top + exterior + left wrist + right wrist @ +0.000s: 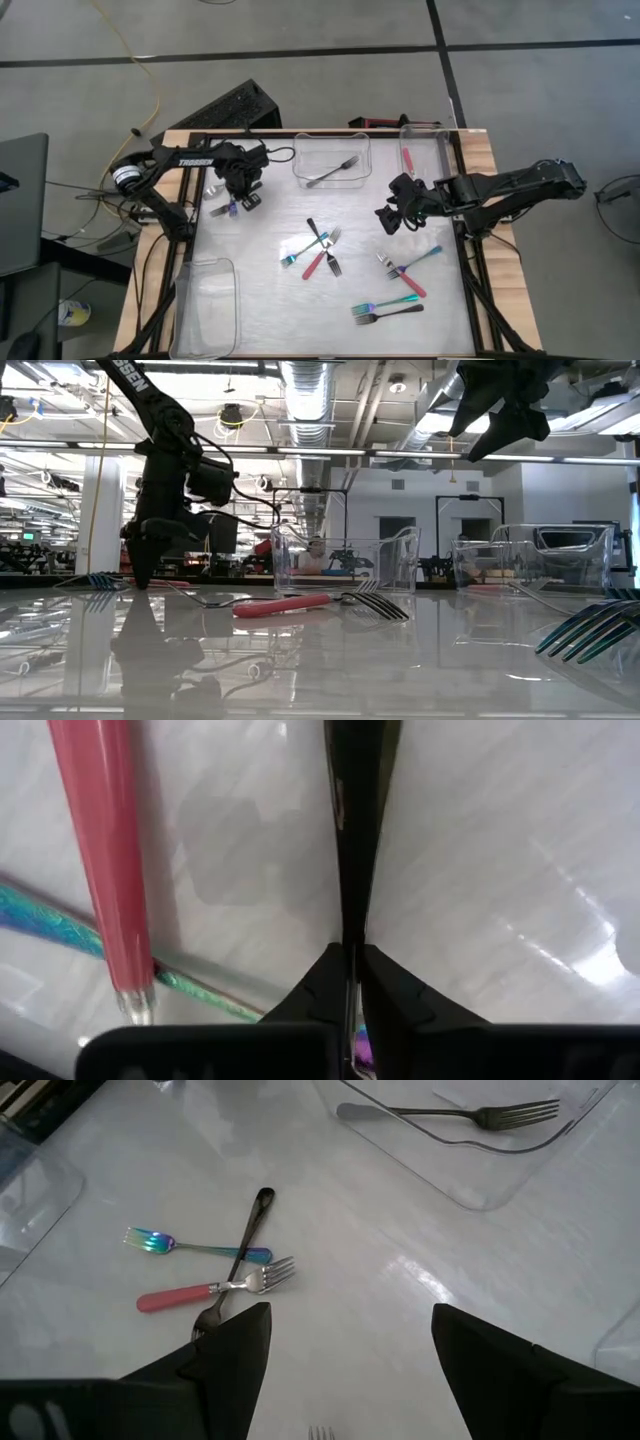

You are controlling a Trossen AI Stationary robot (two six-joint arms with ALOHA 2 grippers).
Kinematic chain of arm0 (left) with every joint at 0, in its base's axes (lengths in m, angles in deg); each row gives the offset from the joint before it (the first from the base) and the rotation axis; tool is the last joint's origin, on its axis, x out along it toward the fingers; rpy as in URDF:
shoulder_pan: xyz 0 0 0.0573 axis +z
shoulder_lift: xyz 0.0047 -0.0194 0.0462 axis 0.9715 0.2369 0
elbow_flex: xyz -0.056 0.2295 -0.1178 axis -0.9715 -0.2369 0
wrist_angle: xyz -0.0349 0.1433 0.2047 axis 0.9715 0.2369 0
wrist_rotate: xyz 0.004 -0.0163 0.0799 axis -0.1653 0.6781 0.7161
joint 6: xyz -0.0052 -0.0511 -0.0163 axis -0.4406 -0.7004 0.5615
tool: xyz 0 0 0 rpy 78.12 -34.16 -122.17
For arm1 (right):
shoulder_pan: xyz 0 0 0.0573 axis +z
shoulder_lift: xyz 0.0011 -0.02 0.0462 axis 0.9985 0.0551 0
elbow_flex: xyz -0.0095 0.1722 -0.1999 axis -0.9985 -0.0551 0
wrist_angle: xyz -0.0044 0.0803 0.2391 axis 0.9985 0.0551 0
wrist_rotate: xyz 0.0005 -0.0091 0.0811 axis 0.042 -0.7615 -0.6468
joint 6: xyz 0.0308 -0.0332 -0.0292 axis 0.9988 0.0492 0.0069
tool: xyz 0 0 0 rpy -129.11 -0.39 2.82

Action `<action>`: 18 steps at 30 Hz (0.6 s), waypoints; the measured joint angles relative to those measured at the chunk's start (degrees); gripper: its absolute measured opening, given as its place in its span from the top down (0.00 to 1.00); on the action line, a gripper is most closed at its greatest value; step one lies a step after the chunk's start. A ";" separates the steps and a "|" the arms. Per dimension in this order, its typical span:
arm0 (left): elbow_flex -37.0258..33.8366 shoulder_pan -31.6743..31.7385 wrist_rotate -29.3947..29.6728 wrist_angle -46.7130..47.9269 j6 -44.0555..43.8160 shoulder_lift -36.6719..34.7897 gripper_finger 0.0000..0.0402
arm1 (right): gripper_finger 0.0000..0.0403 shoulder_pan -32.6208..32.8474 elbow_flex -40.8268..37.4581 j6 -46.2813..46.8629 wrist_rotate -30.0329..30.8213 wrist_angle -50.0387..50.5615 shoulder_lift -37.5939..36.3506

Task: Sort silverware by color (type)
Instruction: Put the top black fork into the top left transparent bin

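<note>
My left gripper (240,197) points down at the table's far left, shut on a black-handled fork (356,830). Beside that fork lie a pink-handled fork (100,850) and an iridescent teal one (55,920), the pink one across the teal one. My right gripper (392,218) hangs open above the table's right half with nothing between its fingers. Under it, toward the middle, a black, a teal and a pink fork (200,1292) lie crossed on the table. More forks lie at the right (408,268) and near the front (385,310). My left gripper pinches the black fork's slim handle (350,935) between its two fingertips, one on each long side. The fingers come from above, pointing down, across the handle. The fork's height over the table does not show; the handle runs on away from the fingers.
A clear bin (332,160) at the far middle holds a dark fork. Another bin (425,150) at the far right holds a red fork. A third clear bin (205,305) stands at the near left. Open tabletop lies between the fork clusters.
</note>
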 joint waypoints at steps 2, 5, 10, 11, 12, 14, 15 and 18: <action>1.46 -0.09 -0.68 0.53 -0.73 -2.05 0.99 | 0.25 0.00 0.00 -0.01 0.00 0.01 0.00; 3.41 -0.09 -0.98 -0.27 -0.97 -4.39 0.99 | 0.25 0.00 0.00 -0.03 0.02 0.05 0.00; 6.61 -0.08 -1.94 -0.10 -2.54 -7.79 1.00 | 0.25 -0.03 0.00 -0.26 0.18 0.25 0.00; 7.22 -0.09 -1.96 -0.29 -2.76 -8.27 1.00 | 0.25 -0.15 0.00 -0.43 0.20 0.25 0.00; 7.81 -0.09 -1.93 -0.42 -2.89 -8.81 1.00 | 0.25 -0.31 0.00 -0.47 0.20 0.25 0.00; 8.88 -0.05 -1.68 -0.22 -2.96 -9.65 1.00 | 0.25 -0.39 0.00 -0.47 0.20 0.27 0.00; 9.32 -0.05 -1.69 -0.22 -3.00 -9.89 1.00 | 0.25 -0.39 0.00 -0.51 0.20 0.27 0.00; 10.69 0.00 -1.67 -0.28 -3.02 -10.02 1.00 | 0.25 -0.39 0.00 -0.60 0.20 0.27 0.00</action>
